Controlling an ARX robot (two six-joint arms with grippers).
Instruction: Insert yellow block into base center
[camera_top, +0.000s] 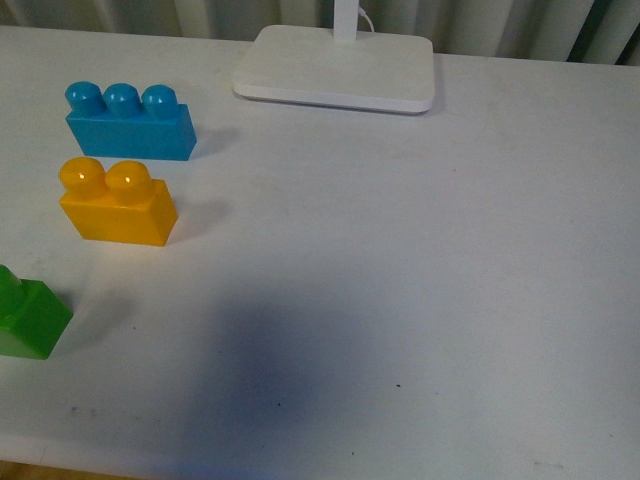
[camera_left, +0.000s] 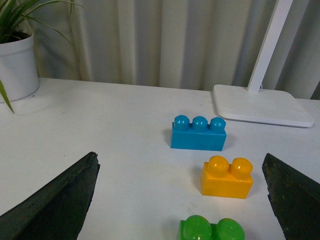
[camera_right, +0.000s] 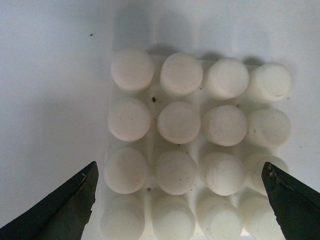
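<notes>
The yellow block (camera_top: 117, 203) stands upright on the white table at the left, between a blue three-stud brick (camera_top: 128, 122) and a green brick (camera_top: 28, 315). In the left wrist view the yellow block (camera_left: 227, 177) lies ahead of my open, empty left gripper (camera_left: 182, 200), nearer its right-hand finger. The white studded base (camera_right: 197, 145) fills the right wrist view, directly under my open, empty right gripper (camera_right: 181, 200). The base and both grippers are out of the front view.
A white lamp foot (camera_top: 336, 68) sits at the table's back centre, with its stem (camera_left: 270, 45) rising. A white plant pot (camera_left: 17, 65) stands far off in the left wrist view. The blue brick (camera_left: 198, 133) and the green brick (camera_left: 210, 230) flank the yellow block.
</notes>
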